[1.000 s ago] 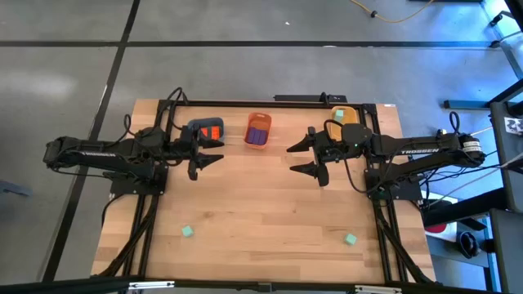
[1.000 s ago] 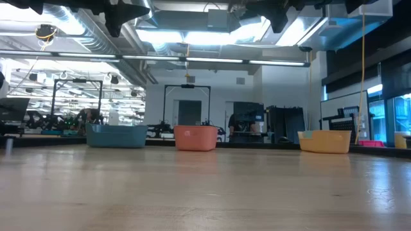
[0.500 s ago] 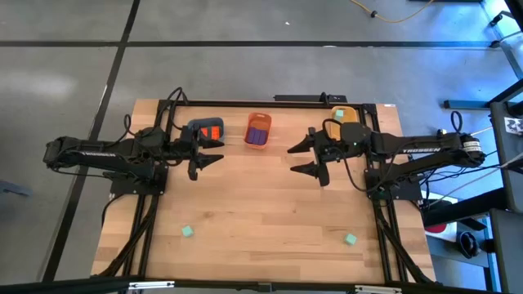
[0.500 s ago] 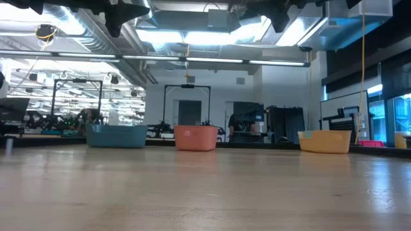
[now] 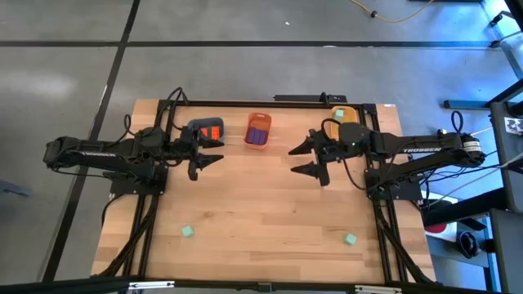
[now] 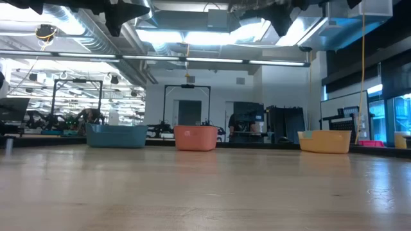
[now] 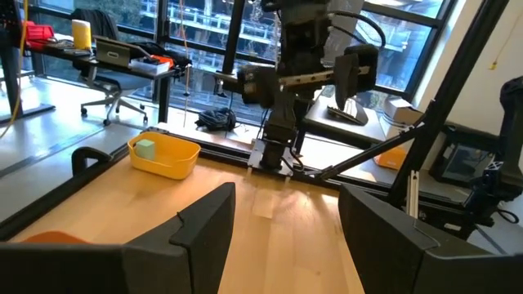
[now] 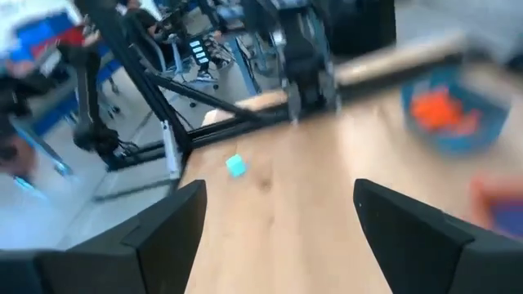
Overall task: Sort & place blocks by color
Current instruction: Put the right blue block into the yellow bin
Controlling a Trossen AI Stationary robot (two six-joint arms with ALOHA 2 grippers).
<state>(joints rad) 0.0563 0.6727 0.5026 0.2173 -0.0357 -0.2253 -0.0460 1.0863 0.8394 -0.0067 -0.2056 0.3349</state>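
Note:
Both grippers hover above the table's far half, open and holding nothing. My left gripper is just in front of the blue-grey tray, which holds orange-red bricks. My right gripper is between the orange tray, which holds purple bricks, and the yellow tray, which holds a mint-green cube. Two more mint-green cubes lie flat on the near part of the table, one at left and one at right. The right wrist view shows one cube ahead of the open fingers.
The three trays stand in a row along the far edge: blue-grey, orange, yellow. Bare wood lies between the grippers and the near cubes. The arms' bases and cables run along the left and right edges.
My right gripper has shifted slightly toward the table's right edge and stays open. The blocks and trays have kept their places.

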